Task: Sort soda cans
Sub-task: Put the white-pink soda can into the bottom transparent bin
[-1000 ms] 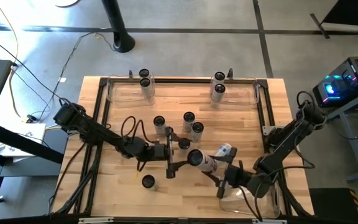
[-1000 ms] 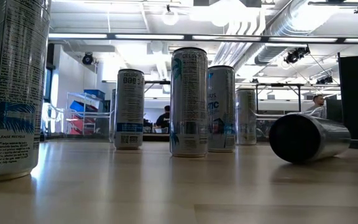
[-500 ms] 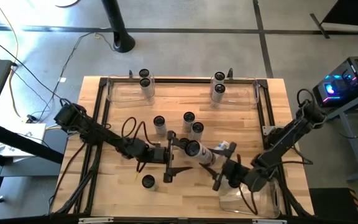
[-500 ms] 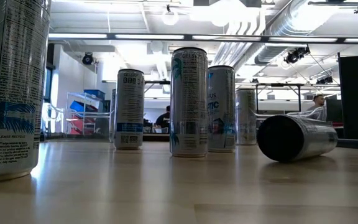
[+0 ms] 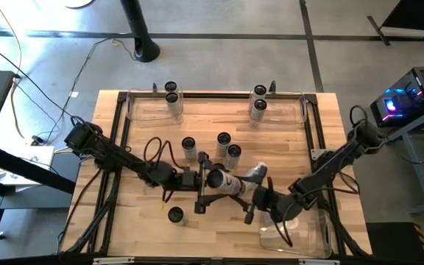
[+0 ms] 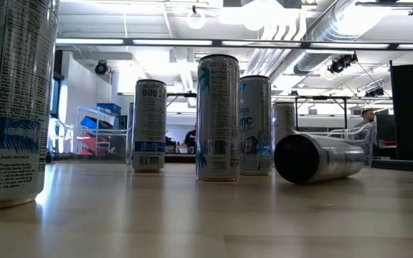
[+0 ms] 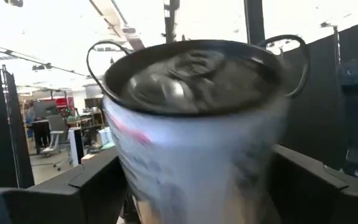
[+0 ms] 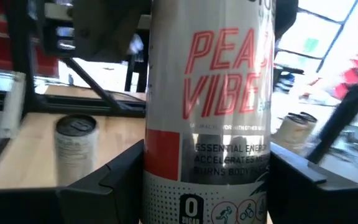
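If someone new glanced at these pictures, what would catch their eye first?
Mid-table, a can is up in the air between the left gripper and the right gripper, which holds it. Three upright cans stand just behind it, and pairs of cans occupy the two clear bins at the far edge.

Held can: up in the air over mid-surface, between both grippers.
Left gripper: fingers spread around its dark top.
Right gripper: clamped on its body.
Upright cans: three just behind.
Wooden surface: one lone can near the front.
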Controlling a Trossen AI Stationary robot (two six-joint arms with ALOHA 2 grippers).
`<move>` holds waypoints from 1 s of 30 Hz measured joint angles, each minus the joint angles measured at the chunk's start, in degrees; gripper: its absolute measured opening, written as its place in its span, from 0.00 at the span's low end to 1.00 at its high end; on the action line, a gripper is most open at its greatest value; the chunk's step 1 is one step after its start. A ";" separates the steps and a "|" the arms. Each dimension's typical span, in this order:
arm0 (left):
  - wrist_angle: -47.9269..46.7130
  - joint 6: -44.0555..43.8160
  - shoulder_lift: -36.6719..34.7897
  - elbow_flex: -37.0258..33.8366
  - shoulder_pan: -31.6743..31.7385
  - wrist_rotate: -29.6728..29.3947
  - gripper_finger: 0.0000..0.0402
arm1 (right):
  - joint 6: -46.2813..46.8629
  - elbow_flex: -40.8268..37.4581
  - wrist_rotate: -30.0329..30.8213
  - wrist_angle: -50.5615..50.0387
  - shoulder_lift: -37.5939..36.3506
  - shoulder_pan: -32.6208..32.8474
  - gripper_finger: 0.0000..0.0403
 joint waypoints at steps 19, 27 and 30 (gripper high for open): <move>-16.01 -1.05 -3.51 0.88 -0.89 -2.71 0.58 | 9.11 0.11 0.17 -9.71 -1.76 0.96 0.83; -45.07 -1.14 -5.78 8.39 -0.06 7.40 0.58 | 22.66 6.03 -8.24 -33.54 -9.37 6.07 0.86; -51.84 -0.87 -3.07 12.46 1.14 15.60 0.58 | 17.81 7.85 -13.63 -33.12 -10.12 7.13 0.86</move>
